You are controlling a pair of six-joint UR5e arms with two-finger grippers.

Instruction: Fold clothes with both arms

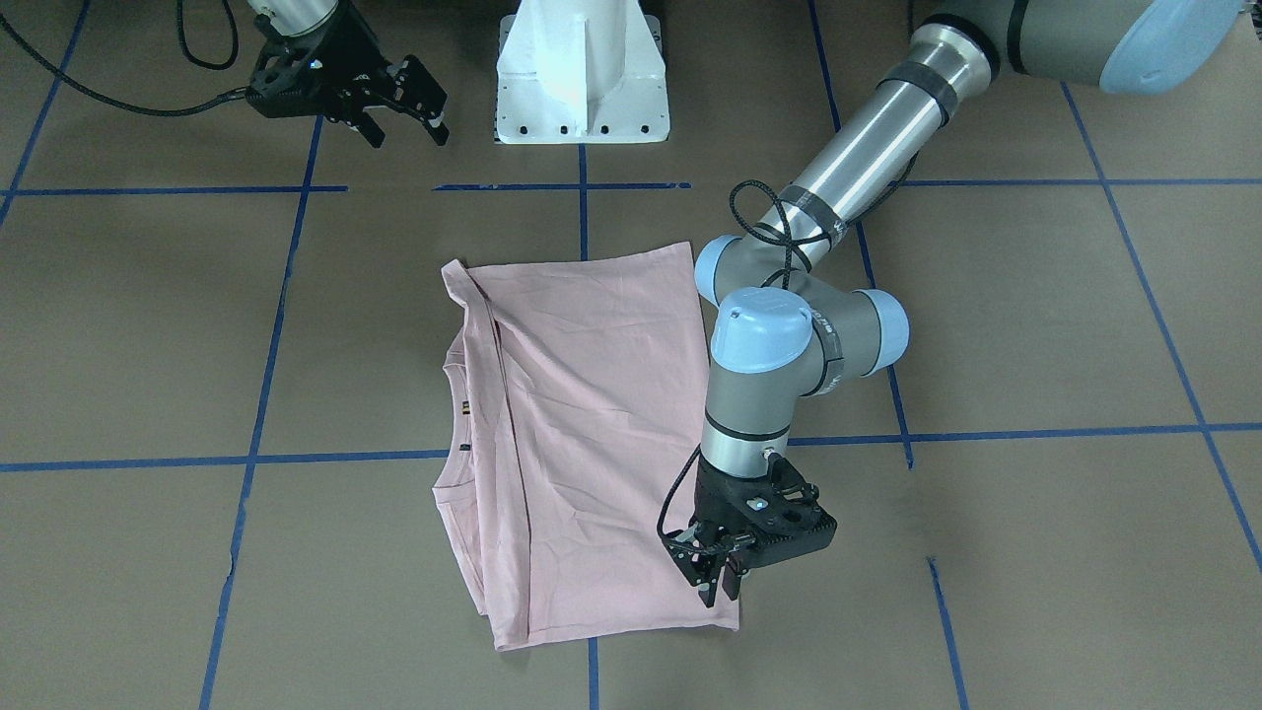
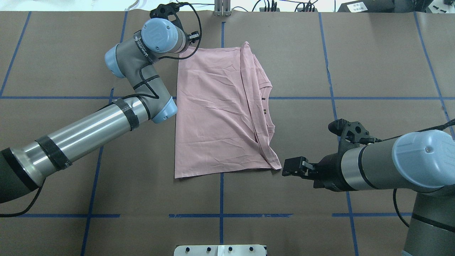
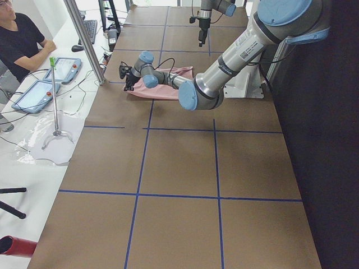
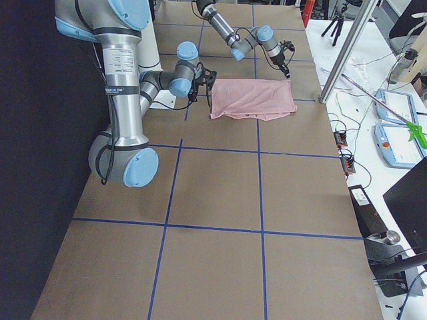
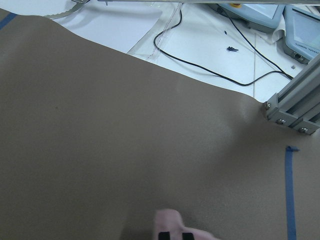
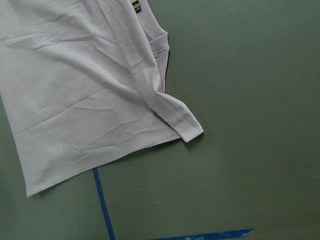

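Observation:
The pale pink T-shirt [image 1: 592, 424] lies folded and flat on the brown table, plain side up, neckline towards my right side [image 2: 265, 103]. My left gripper [image 1: 718, 590] points down at the shirt's far corner on my left, its fingers nearly together. In the left wrist view a small lump of pink cloth [image 5: 167, 220] sits between the fingertips [image 5: 162, 235]. My right gripper [image 1: 406, 130] is open and empty, hovering just off the shirt's near corner on my right [image 2: 277, 164]. The right wrist view shows that corner [image 6: 187, 130] lying flat.
The white pedestal base [image 1: 582, 79] stands at the table's near edge. Blue tape lines [image 2: 220, 215] grid the brown table cover. Beyond the far edge are an aluminium post [image 5: 292, 107], cables and a seated operator [image 3: 22, 39] with tablets.

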